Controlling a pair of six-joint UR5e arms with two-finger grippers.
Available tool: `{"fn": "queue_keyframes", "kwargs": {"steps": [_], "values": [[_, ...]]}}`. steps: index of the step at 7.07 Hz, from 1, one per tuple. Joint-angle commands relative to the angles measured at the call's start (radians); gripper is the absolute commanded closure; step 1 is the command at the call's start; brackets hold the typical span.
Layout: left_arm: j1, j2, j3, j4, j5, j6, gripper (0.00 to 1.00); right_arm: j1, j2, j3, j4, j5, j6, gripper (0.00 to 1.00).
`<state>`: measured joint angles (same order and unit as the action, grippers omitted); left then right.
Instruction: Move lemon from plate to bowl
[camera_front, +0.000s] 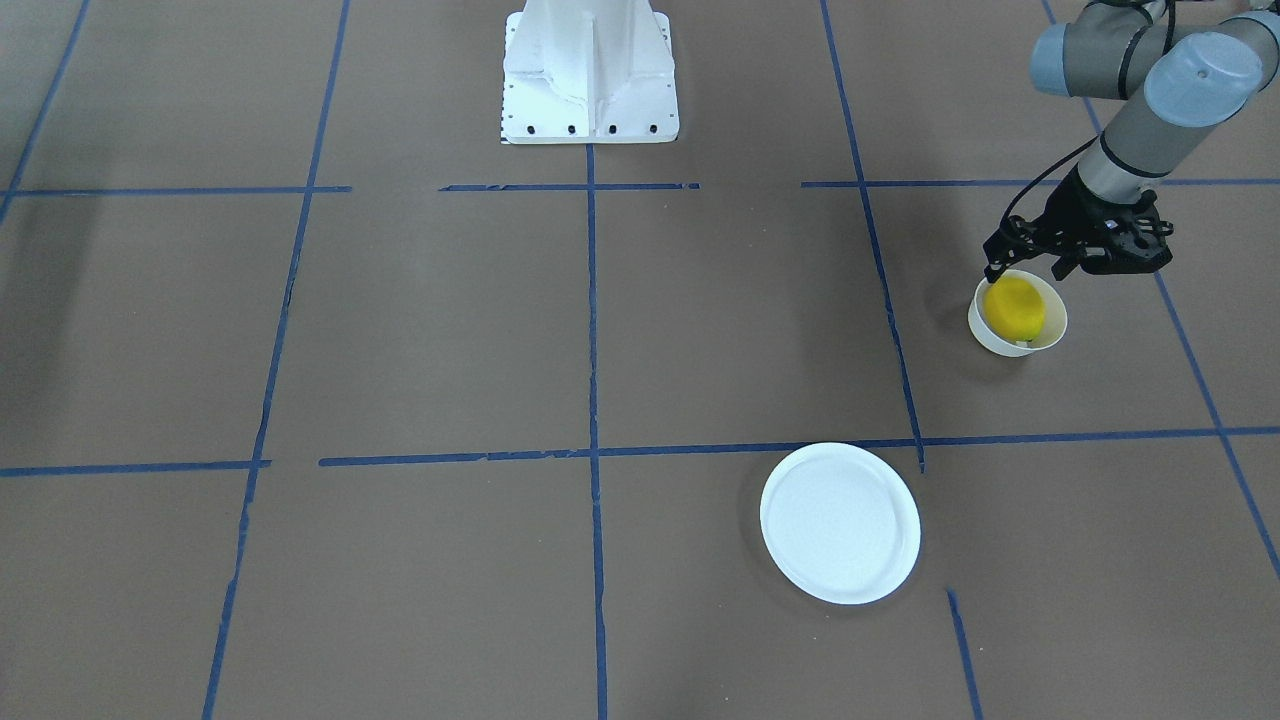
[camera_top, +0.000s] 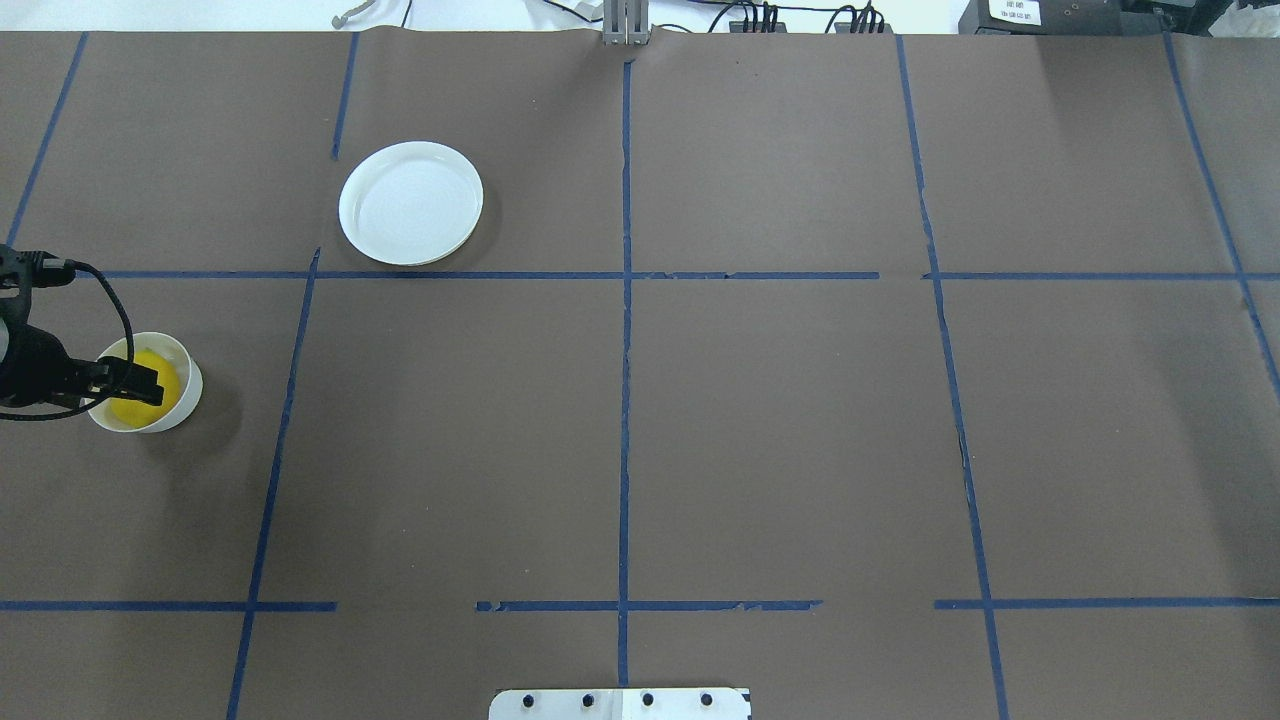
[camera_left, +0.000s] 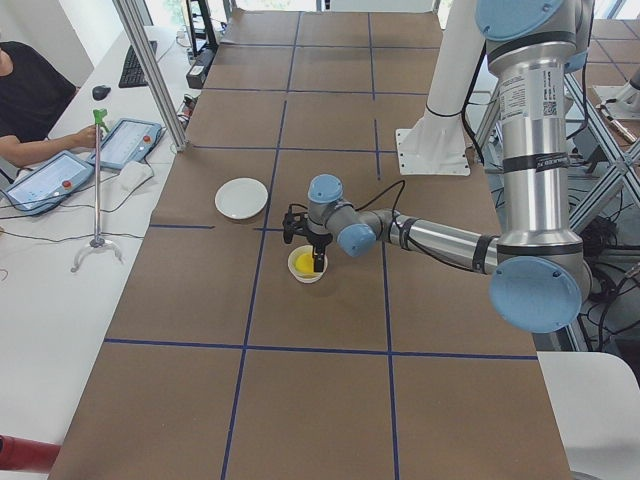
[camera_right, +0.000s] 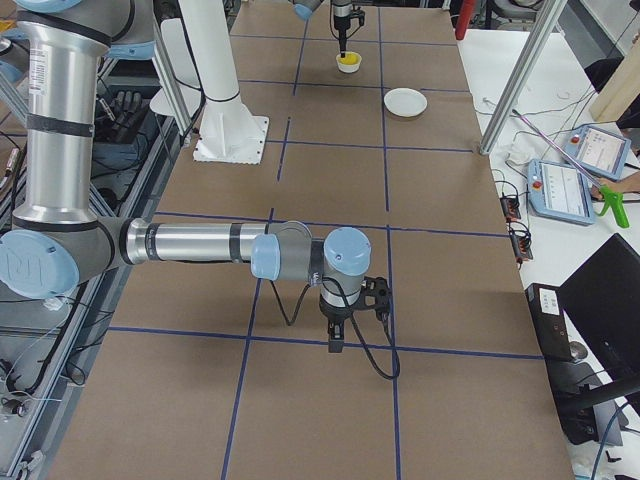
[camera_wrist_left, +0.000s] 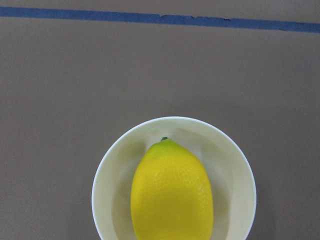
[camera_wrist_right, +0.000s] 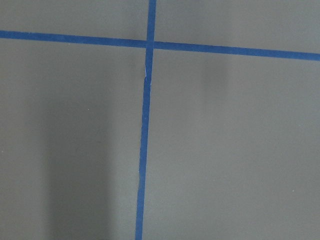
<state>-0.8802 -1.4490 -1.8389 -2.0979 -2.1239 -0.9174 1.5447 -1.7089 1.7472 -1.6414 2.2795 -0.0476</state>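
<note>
Lemon (camera_front: 1014, 307) lies in bowl (camera_front: 1003, 346) beneath left end effector (camera_front: 1028, 272), jaws apart.

Brown tabletop (camera_top: 780, 430) crossed by blue tape lines (camera_top: 625, 400), white base plate (camera_front: 590, 75) at the robot's edge. On the side desk (camera_left: 40, 300), a person (camera_left: 25, 100) sits by two tablets (camera_left: 125, 143), with a mouse (camera_left: 99, 92) and keyboard (camera_left: 133, 63) behind them. A green-tipped stick (camera_left: 97, 180) stands upright beside the tablets.
</note>
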Motion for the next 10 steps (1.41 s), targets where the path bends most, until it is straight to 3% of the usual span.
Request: {"fn": "queue_keyframes", "kwargs": {"steps": [1, 3, 5, 6, 8, 10], "values": [[-0.093, -0.028, -0.028, 0.123, -0.060, 0.217, 0.00, 0.000, 0.000, 0.000, 0.000, 0.000, 0.000, 0.00], [-0.234, -0.089, -0.046, 0.327, -0.085, 0.508, 0.00, 0.000, 0.000, 0.000, 0.000, 0.000, 0.000, 0.00], [-0.423, -0.073, -0.031, 0.360, -0.180, 0.706, 0.00, 0.000, 0.000, 0.000, 0.000, 0.000, 0.000, 0.00], [-0.510, -0.065, 0.027, 0.360, -0.215, 0.835, 0.00, 0.000, 0.000, 0.000, 0.000, 0.000, 0.000, 0.00], [-0.638, -0.062, 0.114, 0.378, -0.231, 0.890, 0.00, 0.000, 0.000, 0.000, 0.000, 0.000, 0.000, 0.00], [-0.672, -0.036, 0.122, 0.439, -0.231, 0.890, 0.00, 0.000, 0.000, 0.000, 0.000, 0.000, 0.000, 0.00]]}}
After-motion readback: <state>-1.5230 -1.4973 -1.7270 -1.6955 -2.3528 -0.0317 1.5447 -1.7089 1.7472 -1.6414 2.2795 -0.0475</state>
